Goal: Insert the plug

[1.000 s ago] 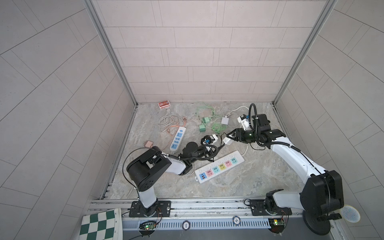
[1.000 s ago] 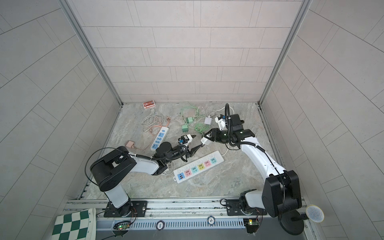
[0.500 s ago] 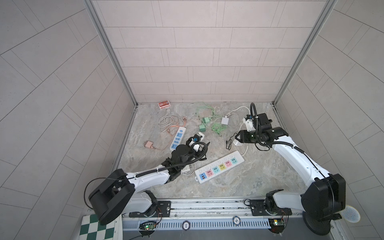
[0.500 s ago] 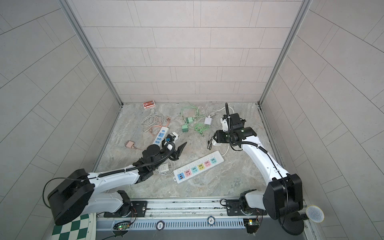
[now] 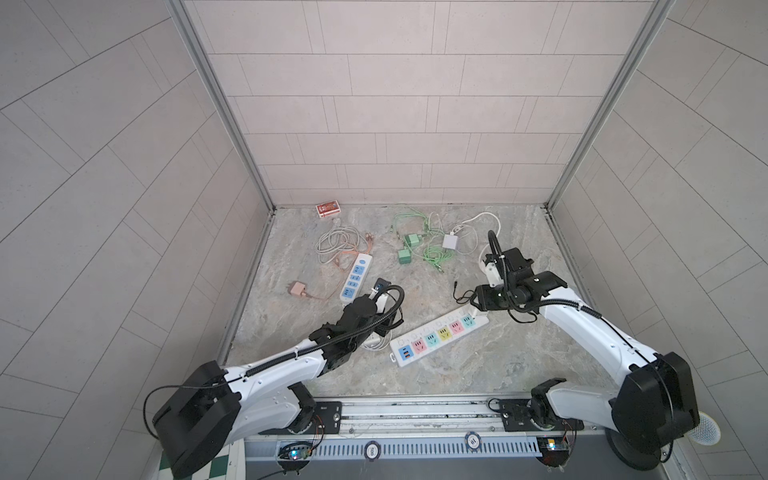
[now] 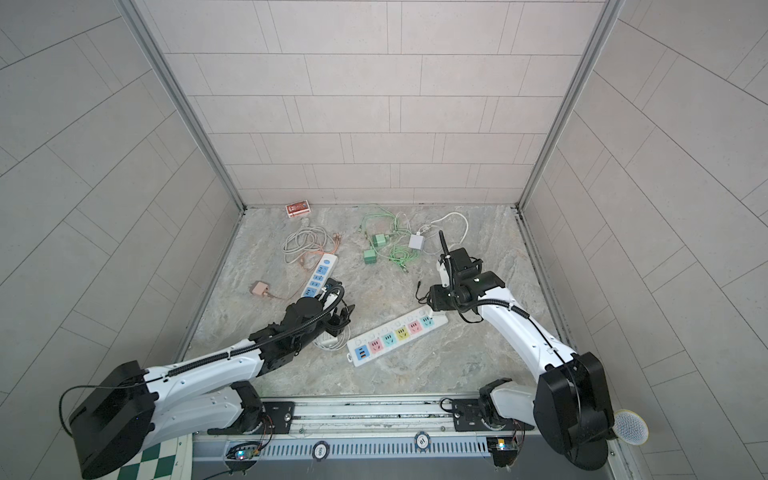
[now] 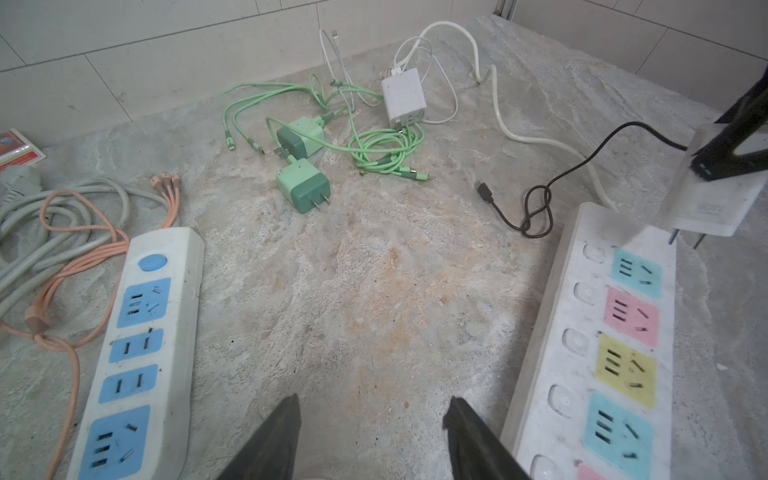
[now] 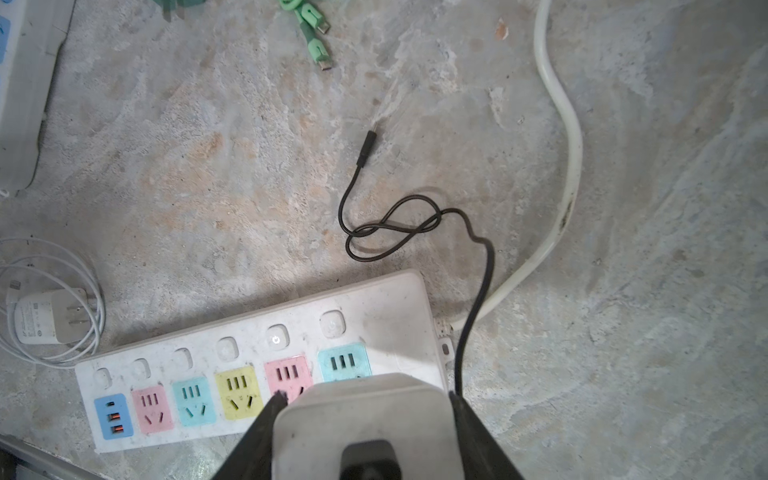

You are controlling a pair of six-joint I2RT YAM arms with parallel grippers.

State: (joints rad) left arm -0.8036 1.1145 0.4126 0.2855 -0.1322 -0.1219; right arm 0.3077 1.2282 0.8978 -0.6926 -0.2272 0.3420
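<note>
The plug (image 8: pixel 361 419) is a white charger block with a black cable (image 8: pixel 395 228) trailing from it. My right gripper (image 8: pixel 365 401) is shut on its sides. It hangs just above the cable end of the white power strip (image 5: pixel 440 334) with coloured sockets, near the end blue socket (image 8: pixel 344 361). In the left wrist view the plug (image 7: pixel 715 208) points its two prongs down, beside the strip's (image 7: pixel 552 365) end edge. My left gripper (image 7: pixel 373 400) stands open and empty over bare floor left of the strip. Both top views show the right gripper (image 6: pixel 432 299) at the strip's right end.
A blue-socket strip (image 5: pixel 355 276) lies left of my left gripper (image 5: pixel 390 320). Green chargers and cables (image 5: pixel 409 249) and a white charger (image 5: pixel 450 241) sit at the back. A small white charger with coiled cord (image 8: pixel 45 316) lies by the strip's USB end. A red box (image 5: pixel 328 208) rests against the back wall.
My left arm has drawn back from beside the right gripper toward the front left, its jaws narrowing a little. My right gripper carried the plug toward the front, over the strip's end.
</note>
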